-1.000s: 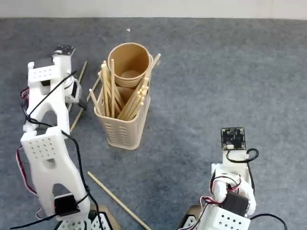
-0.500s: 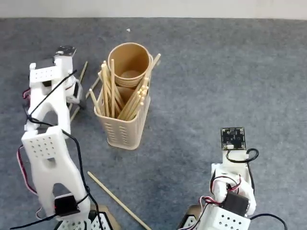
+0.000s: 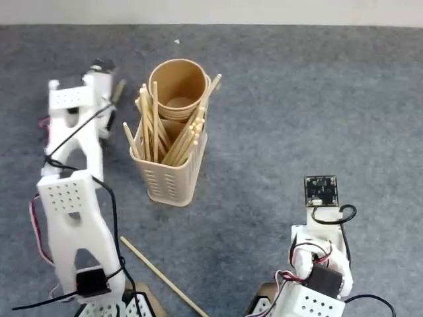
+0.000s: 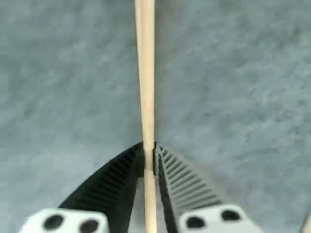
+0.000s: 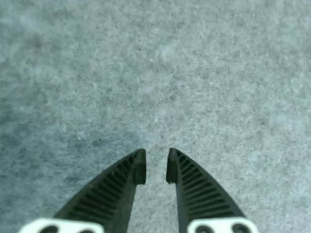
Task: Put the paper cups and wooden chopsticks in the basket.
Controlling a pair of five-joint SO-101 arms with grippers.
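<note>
left tool (image 4: 149,150) pinches two wooden chopsticks (image 4: 145,73) near the basket (image 3: 168,175); right tool (image 5: 155,167) hangs, tips slightly parted, over the worktop (image 5: 218,73).

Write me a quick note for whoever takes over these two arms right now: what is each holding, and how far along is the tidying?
The left gripper has its fingers shut on two pale wooden chopsticks, beside the basket.
The right gripper is slightly open and holds nothing, over bare grey carpet.
Done: the brown paper cups sit stacked in the beige perforated plastic basket, with a bundle of wooden chopsticks beside them.
Left: drop the held chopsticks in, then fetch the loose chopstick lying on the carpet near the arms' bases.
</note>
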